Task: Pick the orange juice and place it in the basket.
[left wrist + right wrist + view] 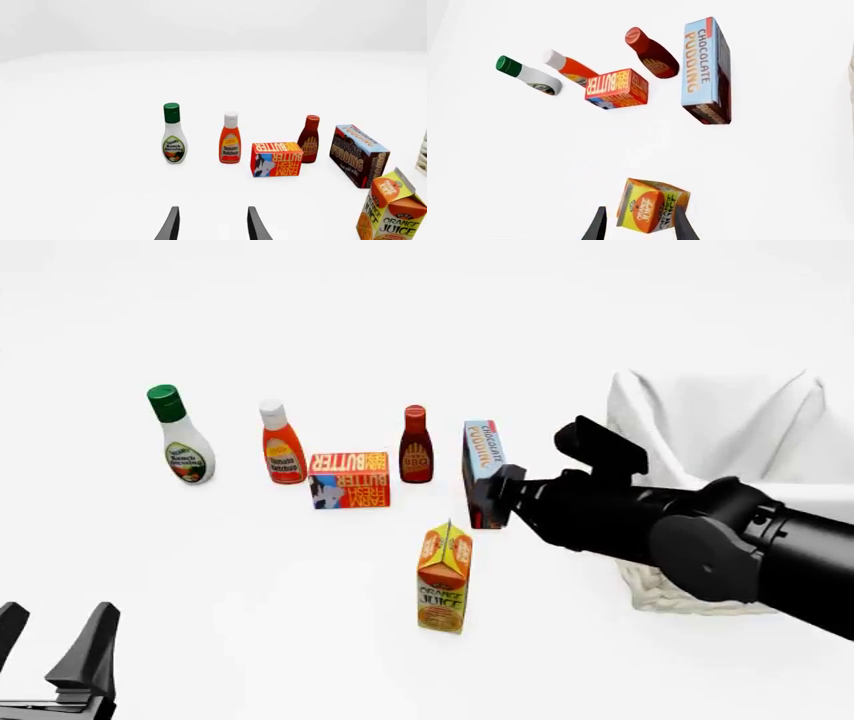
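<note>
I see the orange juice [445,577], an orange-yellow gable-top carton, standing upright on the table [267,580] in front of the butter box [350,479]. My right gripper [636,226] hangs above it, fingers spread, seemingly not touching. The basket [721,440] sits farther right.

The right arm [694,530] hides much of the basket [707,420]; both wrist views crop the fingers [598,227].

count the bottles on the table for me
3, all standing in the back row in the front view: the ranch dressing bottle at far left, the ketchup bottle next, then the dark red sauce bottle beyond the butter box. None seems hidden.
</note>
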Available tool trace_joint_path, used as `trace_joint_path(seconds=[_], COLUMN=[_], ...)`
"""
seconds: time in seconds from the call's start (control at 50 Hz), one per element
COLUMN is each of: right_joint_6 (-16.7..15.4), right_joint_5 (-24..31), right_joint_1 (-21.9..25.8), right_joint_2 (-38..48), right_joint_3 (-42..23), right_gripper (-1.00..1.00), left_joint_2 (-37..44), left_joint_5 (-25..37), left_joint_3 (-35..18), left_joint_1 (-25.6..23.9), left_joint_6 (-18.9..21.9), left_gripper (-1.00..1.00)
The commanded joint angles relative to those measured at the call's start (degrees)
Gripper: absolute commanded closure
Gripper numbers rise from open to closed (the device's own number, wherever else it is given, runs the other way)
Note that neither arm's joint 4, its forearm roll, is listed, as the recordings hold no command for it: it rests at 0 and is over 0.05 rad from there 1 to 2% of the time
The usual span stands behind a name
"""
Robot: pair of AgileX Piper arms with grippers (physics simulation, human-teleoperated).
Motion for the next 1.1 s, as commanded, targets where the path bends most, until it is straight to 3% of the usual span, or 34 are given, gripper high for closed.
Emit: trace_joint_path(seconds=[0.02, 0.14, 0.16, 0.2, 0.22, 0.24, 0.28, 0.3, 0.4, 0.42, 0.44, 0.68, 1.1], right_joint_6=[3.3, 6.4, 5.8, 8.3, 6.6, 8.5, 7.1, 8.6, 8.7, 7.5, 8.6, 6.4, 6.2], right_joint_5=[0.6, -0.1, 0.5, -0.8, 0.2, -0.9, 0.0, -1.1, -1.7, -0.8, -1.4, -0.8, -0.3], right_joint_1=[0.9, 1.6, 1.5, 2.1, 2.0, 2.4, 2.4, 2.4, 3.4, 3.0, 3.2, 2.6, 3.2], right_joint_2=[1.9, 2.2, 2.4, 2.0, 2.6, 2.2, 2.7, 2.3, 3.3, 3.6, 3.5, 6.4, 10.3], right_joint_3=[0.1, 1.0, 0.5, 1.8, 0.8, 1.9, 1.0, 2.0, 2.1, 1.2, 1.7, -0.3, -2.9], right_gripper=[-1.0, -1.0, -1.0, -1.0, -1.0, -1.0, -1.0, -1.0, -1.0, -1.0, -1.0, -1.0, -1.0], left_joint_2=[0.0, 0.0, 0.0, 0.0, 0.0, 0.0, 0.0, 0.0, 0.0, 0.0, 0.0, 0.0, 0.0], left_joint_5=[0.0, 0.0, 0.0, 0.0, 0.0, 0.0, 0.0, 0.0, 0.0, 0.0, 0.0, 0.0, 0.0], left_joint_3=[0.0, 0.0, 0.0, 0.0, 0.0, 0.0, 0.0, 0.0, 0.0, 0.0, 0.0, 0.0, 0.0], left_joint_1=[0.0, 0.0, 0.0, 0.0, 0.0, 0.0, 0.0, 0.0, 0.0, 0.0, 0.0, 0.0, 0.0], left_joint_6=[0.0, 0.0, 0.0, 0.0, 0.0, 0.0, 0.0, 0.0, 0.0, 0.0, 0.0, 0.0, 0.0], left_gripper=[-1.0, -1.0, -1.0, -1.0, -1.0, -1.0, -1.0, -1.0, -1.0, -1.0, -1.0, -1.0, -1.0])
